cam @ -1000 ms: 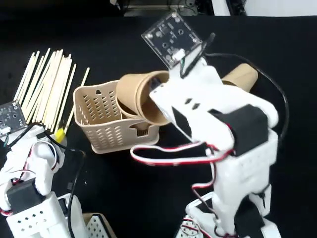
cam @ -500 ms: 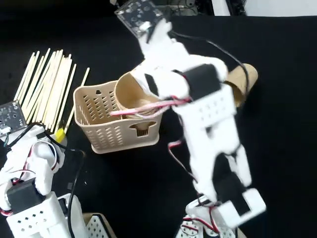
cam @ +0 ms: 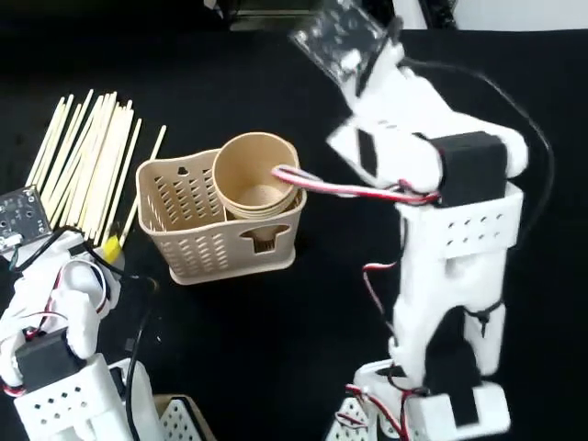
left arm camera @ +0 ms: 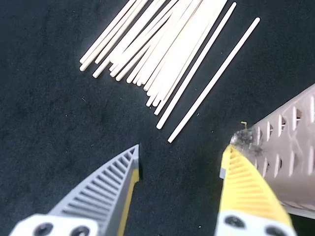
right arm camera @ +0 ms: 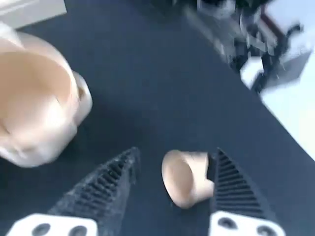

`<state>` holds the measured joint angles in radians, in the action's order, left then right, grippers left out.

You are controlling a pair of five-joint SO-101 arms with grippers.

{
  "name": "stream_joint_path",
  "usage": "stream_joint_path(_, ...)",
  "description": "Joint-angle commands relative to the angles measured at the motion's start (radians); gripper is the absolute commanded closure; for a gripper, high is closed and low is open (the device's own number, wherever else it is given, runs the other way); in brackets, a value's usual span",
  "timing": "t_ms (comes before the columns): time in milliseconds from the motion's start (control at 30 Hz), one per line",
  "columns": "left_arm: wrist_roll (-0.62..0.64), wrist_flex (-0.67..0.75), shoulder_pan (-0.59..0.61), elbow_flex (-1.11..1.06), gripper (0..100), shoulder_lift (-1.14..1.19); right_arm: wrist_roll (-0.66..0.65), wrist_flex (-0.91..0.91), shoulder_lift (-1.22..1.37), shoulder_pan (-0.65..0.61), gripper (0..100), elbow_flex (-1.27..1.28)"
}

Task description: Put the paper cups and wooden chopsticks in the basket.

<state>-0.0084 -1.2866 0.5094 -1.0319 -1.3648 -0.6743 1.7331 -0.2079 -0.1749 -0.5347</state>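
A beige slotted basket (cam: 197, 241) stands left of centre with nested paper cups (cam: 254, 175) upright inside it. Many wooden chopsticks (cam: 84, 163) lie in a bundle on the black table to its left. The left gripper (left arm camera: 183, 150) is open low over the table, between the chopsticks' near ends (left arm camera: 162, 54) and a basket corner (left arm camera: 290, 142), with nothing in it. The right gripper (right arm camera: 174, 151) is open and raised. Below and beyond its fingers a single paper cup (right arm camera: 184, 178) lies on its side. The cups in the basket (right arm camera: 34, 105) are off to one side.
The right arm (cam: 441, 202) rises tall at the centre right and hides the table behind it. The left arm's base (cam: 50, 367) sits at the front left beside a perforated white part of its mount. Dark equipment lines the table's far edge.
The right arm has swung up and away from the basket toward the back right, leaving a cup nested upright in it. The left arm has stayed put.
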Motion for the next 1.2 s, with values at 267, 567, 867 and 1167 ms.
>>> stream_joint_path(267, 0.000, 0.018, 0.010, 0.008, 74, -0.006, -0.362, -0.661, -0.137, 0.397, 64.0, 0.920)
stream_joint_path(567, 0.000, 0.020, 0.010, 0.007, 74, -0.006, -0.367, -1.287, 0.025, 0.465, 62.6, 1.244)
stream_joint_path(867, 0.000, 0.020, 0.008, 0.005, 74, -0.006, -0.250, -1.485, 0.085, 0.525, 95.5, 1.244)
stream_joint_path(1167, 0.002, 0.020, 0.008, 0.005, 74, -0.006, -0.143, -1.335, -0.137, 0.525, 98.7, 1.267)
